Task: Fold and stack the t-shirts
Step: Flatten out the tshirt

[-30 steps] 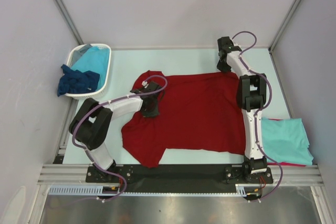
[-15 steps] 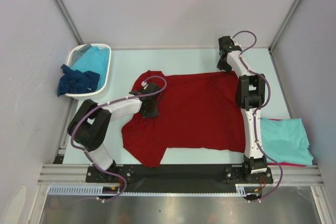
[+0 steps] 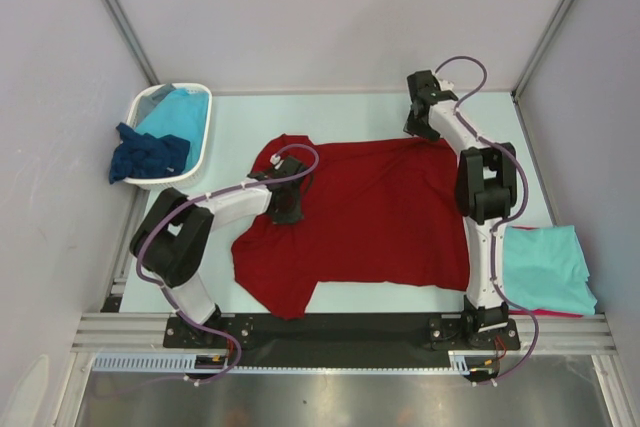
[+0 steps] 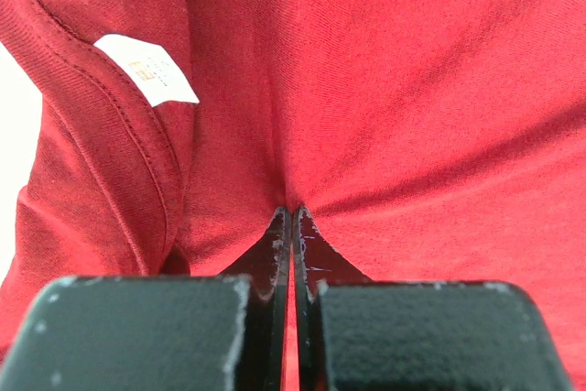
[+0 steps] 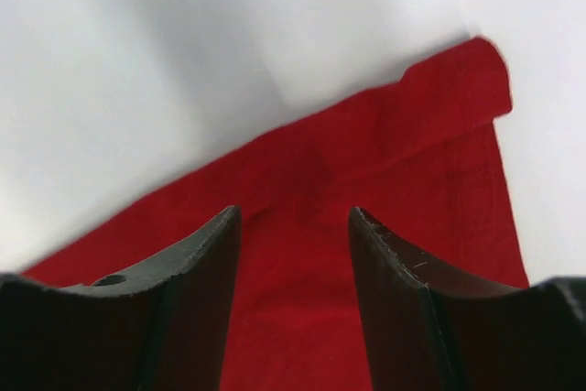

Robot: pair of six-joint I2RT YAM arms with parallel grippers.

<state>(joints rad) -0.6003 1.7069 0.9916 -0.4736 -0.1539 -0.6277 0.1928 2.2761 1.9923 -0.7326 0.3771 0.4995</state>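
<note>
The dark red t-shirt (image 3: 380, 217) lies spread flat across the middle of the table, collar to the left. My left gripper (image 3: 285, 209) rests on it just right of the collar. In the left wrist view the gripper (image 4: 291, 215) is shut with a pinch of red cloth (image 4: 412, 89) puckering at the tips, next to the white neck label (image 4: 146, 69). My right gripper (image 3: 418, 125) hovers over the shirt's far right corner. In the right wrist view the gripper (image 5: 293, 217) is open, nothing between the fingers, the hem corner (image 5: 385, 162) lying flat below.
A white basket (image 3: 205, 137) at the far left holds a turquoise t-shirt (image 3: 178, 109), with a dark navy one (image 3: 148, 155) draped over its rim. At the near right a folded turquoise t-shirt (image 3: 545, 267) lies on a red one (image 3: 560, 314). Frame posts stand at the far corners.
My right gripper has opened, let go of the shirt's far right corner and drawn slightly left. The left gripper has stayed shut in place.
</note>
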